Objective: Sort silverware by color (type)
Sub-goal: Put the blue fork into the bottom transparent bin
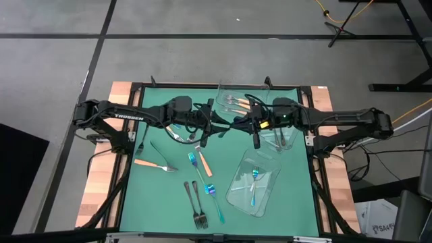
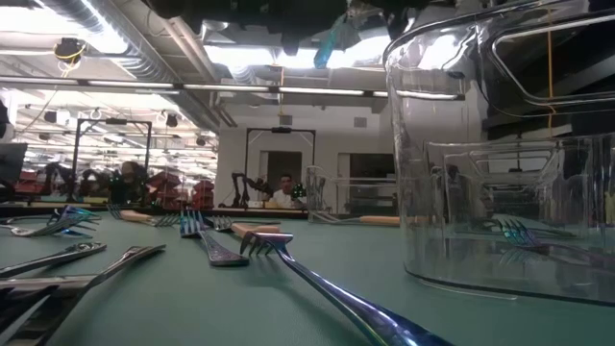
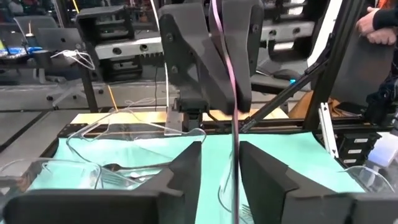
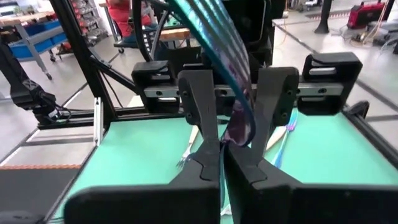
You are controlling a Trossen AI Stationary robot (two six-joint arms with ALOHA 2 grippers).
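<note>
While the right tool [image 4: 221,158] clamped a shiny iridescent blue-teal fork [image 4: 230,81] at centre frame, the left tool [image 3: 221,171] was right beside it, jaws opening around the fork; a thin pinch risked dropping it.

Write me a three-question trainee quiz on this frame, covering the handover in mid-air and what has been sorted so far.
1. True or false: the right hand is shut on the shiny iridescent blue-teal fork.
2. Pick one. The clear plastic tray at the high view's lower right holds: A) orange-handled forks; B) an iridescent teal fork; C) dark grey forks.
3. Fill in: the left hand has its jaws ____ on either side of the raised fork.

Key: 1 true; 2 B; 3 open.
</note>
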